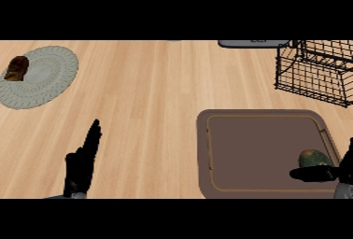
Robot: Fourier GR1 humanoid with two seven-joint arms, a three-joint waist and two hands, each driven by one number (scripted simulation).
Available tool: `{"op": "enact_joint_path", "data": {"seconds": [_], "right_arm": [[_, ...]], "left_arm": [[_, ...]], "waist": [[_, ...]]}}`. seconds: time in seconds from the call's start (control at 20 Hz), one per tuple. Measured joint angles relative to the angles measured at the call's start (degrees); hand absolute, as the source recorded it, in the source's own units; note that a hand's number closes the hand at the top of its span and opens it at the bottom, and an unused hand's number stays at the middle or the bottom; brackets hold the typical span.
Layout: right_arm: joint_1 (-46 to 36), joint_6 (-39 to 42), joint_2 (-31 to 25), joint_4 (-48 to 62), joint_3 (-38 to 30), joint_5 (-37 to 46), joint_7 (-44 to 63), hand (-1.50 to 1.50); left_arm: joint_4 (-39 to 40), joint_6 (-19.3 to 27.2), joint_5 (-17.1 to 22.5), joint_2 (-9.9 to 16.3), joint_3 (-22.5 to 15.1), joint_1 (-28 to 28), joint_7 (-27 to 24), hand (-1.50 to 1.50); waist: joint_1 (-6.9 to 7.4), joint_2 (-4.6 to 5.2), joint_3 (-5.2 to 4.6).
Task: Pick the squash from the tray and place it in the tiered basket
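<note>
A brown tray [228, 154] lies at the counter's [158, 84] near right. The squash [314, 158], green and orange, sits by the tray's right edge. The right hand [318, 173] is just beside it, thumb below the squash, fingers not clearly seen. The black wire tiered basket [314, 70] stands at the far right corner. The left hand [82, 163] rests open near the front edge, fingers up. At the far left edge, a grey-green plate [45, 79] carries a brown item [17, 68]

A light wooden plank counter top [165, 93] fills the view; a grey flat object [252, 43] sits cut off at its far edge.
</note>
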Motion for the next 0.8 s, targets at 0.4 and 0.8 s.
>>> {"op": "enact_joint_path", "data": {"seconds": [0.4,0.8], "right_arm": [[-2.4,2.9,3.2,4.3,-4.2,0.1,-1.6,-1.5],[-1.9,3.0,6.7,6.8,-7.0,1.1,-3.4,-1.5]], "left_arm": [[0.8,-0.5,-0.4,-0.2,0.9,-0.3,-0.6,0.0],[0.4,-1.3,-0.5,-0.3,1.8,-0.2,0.3,0.0]], "waist": [[-0.14,-0.08,0.09],[-0.25,-0.08,0.08]]}}
